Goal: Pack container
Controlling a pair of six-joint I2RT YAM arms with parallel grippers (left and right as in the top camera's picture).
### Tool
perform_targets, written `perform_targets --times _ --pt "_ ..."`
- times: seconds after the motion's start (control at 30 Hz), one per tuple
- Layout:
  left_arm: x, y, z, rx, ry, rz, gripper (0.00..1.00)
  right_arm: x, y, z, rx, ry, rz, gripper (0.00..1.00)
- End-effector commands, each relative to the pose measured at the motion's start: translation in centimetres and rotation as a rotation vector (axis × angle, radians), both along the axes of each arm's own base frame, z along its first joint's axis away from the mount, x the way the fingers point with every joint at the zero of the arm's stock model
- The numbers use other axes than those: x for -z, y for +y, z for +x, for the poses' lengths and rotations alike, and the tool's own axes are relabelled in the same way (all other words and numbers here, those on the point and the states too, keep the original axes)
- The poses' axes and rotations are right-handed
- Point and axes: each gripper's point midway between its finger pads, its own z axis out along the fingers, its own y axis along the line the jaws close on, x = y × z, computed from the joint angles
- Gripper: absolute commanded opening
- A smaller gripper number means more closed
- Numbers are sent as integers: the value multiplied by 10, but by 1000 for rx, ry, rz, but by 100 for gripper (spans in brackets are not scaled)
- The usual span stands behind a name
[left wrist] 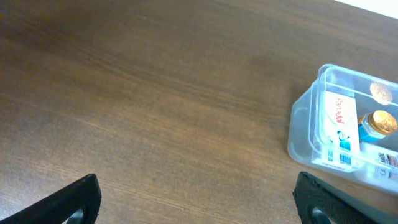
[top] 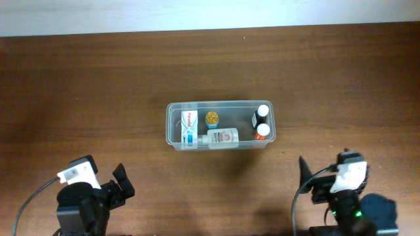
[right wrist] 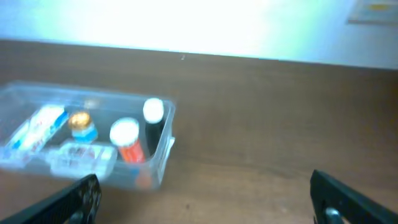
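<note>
The clear plastic container stands at the table's middle. In it are a white box, a gold-capped bottle, a clear bottle lying flat, a white-capped dark bottle and an orange-and-white bottle. The container also shows in the left wrist view and the right wrist view. My left gripper is open and empty at the front left. My right gripper is open and empty at the front right. Both are well short of the container.
The dark wooden table runs to a pale wall at the back. Cables trail from both arms at the front edge.
</note>
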Motion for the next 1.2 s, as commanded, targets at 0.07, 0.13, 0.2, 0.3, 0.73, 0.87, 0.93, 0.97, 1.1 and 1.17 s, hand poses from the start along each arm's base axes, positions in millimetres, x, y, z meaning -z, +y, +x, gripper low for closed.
perform_targets --times 0.07,0.13,0.2,0.3,0.73,0.87,0.93,0.97,1.1,1.17 --pt "1 0 0 8 3 15 99 32 10 26 -75 -167 -56 98" --pt "1 0 0 8 3 15 99 33 11 39 -75 -255 -58 98" --pt "1 0 0 8 3 15 99 36 11 44 -74 -295 -59 98" --pt "1 0 0 8 3 15 99 60 11 47 -76 -241 -58 98" --pt "1 0 0 8 2 15 99 66 11 47 -77 -219 -57 98" --pt "1 0 0 8 3 15 100 66 11 47 -77 -219 -57 98" --pt "1 0 0 8 3 15 99 66 11 47 -76 -219 -57 98" --pt "1 0 0 8 3 15 99 66 11 47 -77 -219 -57 98" --pt "-1 0 -1 8 -7 15 99 66 11 47 -77 -219 -57 98" --pt "-1 5 -7 -8 -17 38 99 66 11 47 -77 -219 -57 98"
